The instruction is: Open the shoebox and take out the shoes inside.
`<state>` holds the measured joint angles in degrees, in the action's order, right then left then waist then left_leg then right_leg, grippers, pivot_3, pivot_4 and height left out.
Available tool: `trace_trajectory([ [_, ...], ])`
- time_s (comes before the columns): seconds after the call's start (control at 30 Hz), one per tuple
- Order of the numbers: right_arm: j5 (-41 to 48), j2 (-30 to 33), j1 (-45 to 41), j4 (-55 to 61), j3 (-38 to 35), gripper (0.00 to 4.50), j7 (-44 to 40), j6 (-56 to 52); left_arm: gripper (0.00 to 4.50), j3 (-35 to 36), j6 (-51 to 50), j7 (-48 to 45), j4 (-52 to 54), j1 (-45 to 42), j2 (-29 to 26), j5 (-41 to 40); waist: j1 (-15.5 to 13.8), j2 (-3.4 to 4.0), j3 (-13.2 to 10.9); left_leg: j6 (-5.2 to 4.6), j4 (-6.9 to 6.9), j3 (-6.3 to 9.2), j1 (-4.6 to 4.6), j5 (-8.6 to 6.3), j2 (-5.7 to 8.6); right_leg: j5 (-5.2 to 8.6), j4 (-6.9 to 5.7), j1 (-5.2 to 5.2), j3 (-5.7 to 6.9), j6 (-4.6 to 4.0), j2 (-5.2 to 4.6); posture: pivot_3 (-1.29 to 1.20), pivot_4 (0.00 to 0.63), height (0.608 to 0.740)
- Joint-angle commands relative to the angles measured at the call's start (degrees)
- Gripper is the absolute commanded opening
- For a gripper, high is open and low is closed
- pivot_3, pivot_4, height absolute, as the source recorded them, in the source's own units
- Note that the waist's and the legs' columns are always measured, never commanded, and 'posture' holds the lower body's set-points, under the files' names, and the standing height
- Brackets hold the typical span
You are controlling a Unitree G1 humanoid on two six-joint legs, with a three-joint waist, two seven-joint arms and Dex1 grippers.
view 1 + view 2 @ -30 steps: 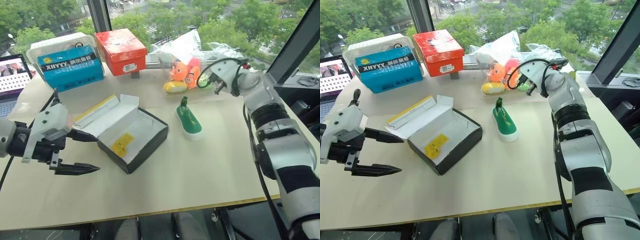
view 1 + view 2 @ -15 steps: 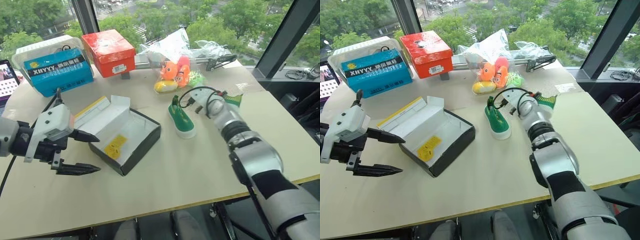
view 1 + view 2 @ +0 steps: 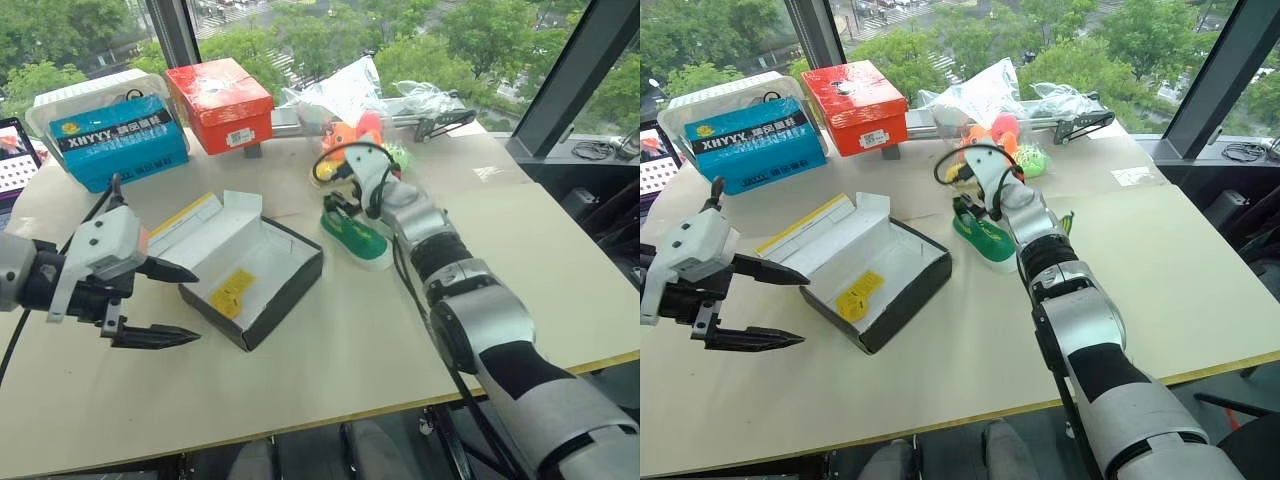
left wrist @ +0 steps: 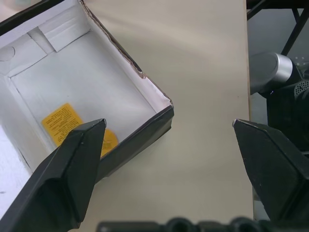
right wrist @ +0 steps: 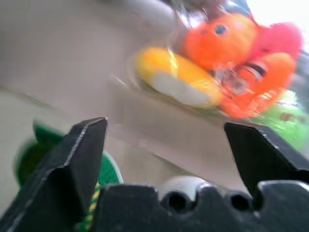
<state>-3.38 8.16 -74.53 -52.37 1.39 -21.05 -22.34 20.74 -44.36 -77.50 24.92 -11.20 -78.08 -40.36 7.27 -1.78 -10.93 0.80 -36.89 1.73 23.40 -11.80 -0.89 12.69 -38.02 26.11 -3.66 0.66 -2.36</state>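
Observation:
The shoebox (image 3: pixel 262 268) lies open at mid-table. Its white lid (image 3: pixel 205 226) is folded back, and inside is a yellow label (image 4: pixel 60 121) and no shoe. One green shoe (image 3: pixel 356 237) with a white sole lies on the table right of the box. My right gripper (image 3: pixel 338 198) hovers open at its heel end, the shoe (image 5: pixel 28 155) just beside one finger. A sliver of green (image 3: pixel 1066 222) peeks out behind my right forearm. My left gripper (image 3: pixel 150 305) hangs open and empty beside the box's near left corner.
Orange and yellow plush toys (image 5: pixel 212 58) in a clear bag lie just beyond the shoe. A blue box (image 3: pixel 125 135) and a red box (image 3: pixel 222 100) stand at the back left. A laptop (image 3: pixel 12 172) sits at the left edge.
My right arm has swung left from the plush toys to the green shoe, and its fingers have opened. The shoe now lies more slanted. My left gripper has stayed put.

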Motion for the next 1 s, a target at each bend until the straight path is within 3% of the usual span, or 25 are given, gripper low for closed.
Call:
trace_trajectory([
  [0.03,8.3,1.3,0.5,18.8,-4.2,4.45,-5.2,-13.9,4.50,-1.2,1.6,0.0,-1.0,-2.1,-0.7,0.7,-0.4,0.00,0.0,0.00,0.00,0.01,-0.01,0.00,0.00,0.00,-0.01,0.00,0.02,0.00,0.00,0.00,0.150,0.740],
  [0.13,13.3,3.5,2.4,28.8,-5.7,4.45,-9.1,-21.6,4.50,-2.9,2.2,0.7,-2.0,-4.1,0.3,0.6,-1.0,-0.04,0.0,0.00,-0.04,0.01,-0.01,0.00,0.01,0.00,-0.01,-0.02,0.03,0.00,-0.01,0.00,0.150,0.740],
  [0.33,23.4,17.4,10.8,50.8,-2.8,4.45,-24.7,-34.1,4.50,-4.9,-0.7,5.3,-4.1,-11.9,6.6,-3.7,-3.2,-0.06,0.0,-0.03,-0.18,-0.01,0.13,-0.02,0.03,0.02,0.04,-0.01,0.08,0.05,-0.03,0.00,0.150,0.740],
  [0.43,25.5,25.4,16.3,58.7,0.4,4.45,-31.5,-34.6,4.50,-4.3,-1.0,7.8,-3.9,-12.1,9.4,-4.4,-3.4,-0.07,0.0,-0.08,-0.22,-0.05,0.11,-0.05,0.03,0.02,0.04,-0.02,0.05,0.07,-0.03,0.00,0.150,0.740],
  [0.53,31.5,31.3,22.9,65.4,-4.2,4.45,-35.8,-37.1,4.50,-1.2,-4.0,15.8,-0.2,-8.9,14.6,-6.4,-3.2,-0.08,0.0,-0.09,-0.25,-0.12,0.04,-0.05,0.01,0.03,0.02,-0.03,-0.01,0.08,-0.02,0.00,0.150,0.740],
  [0.73,37.1,34.2,29.4,68.5,-10.9,4.45,-34.0,-39.3,4.50,4.5,-5.2,28.1,5.5,-3.5,21.7,-6.1,-3.2,-0.13,0.1,-0.12,-0.30,-0.22,-0.04,-0.07,-0.03,0.00,-0.05,-0.04,-0.17,0.11,0.02,0.00,0.150,0.740],
  [0.87,34.8,36.4,39.3,70.2,-14.2,4.45,-31.4,-34.5,4.50,4.9,-3.6,37.3,5.9,0.1,26.1,-1.1,-3.9,-0.33,0.2,-0.13,-0.36,-0.20,-0.25,-0.08,0.01,-0.01,0.09,-0.44,-0.14,0.16,-0.02,0.00,0.150,0.740],
  [1.0,35.5,34.6,48.4,73.8,-17.2,4.45,-28.1,-31.4,4.50,8.0,-4.4,42.5,6.7,2.2,31.8,-4.0,-4.5,-0.33,0.2,-0.15,-0.36,-0.23,-0.49,-0.10,0.04,-0.06,0.47,-0.90,-0.12,0.30,-0.09,0.00,0.150,0.740],
])
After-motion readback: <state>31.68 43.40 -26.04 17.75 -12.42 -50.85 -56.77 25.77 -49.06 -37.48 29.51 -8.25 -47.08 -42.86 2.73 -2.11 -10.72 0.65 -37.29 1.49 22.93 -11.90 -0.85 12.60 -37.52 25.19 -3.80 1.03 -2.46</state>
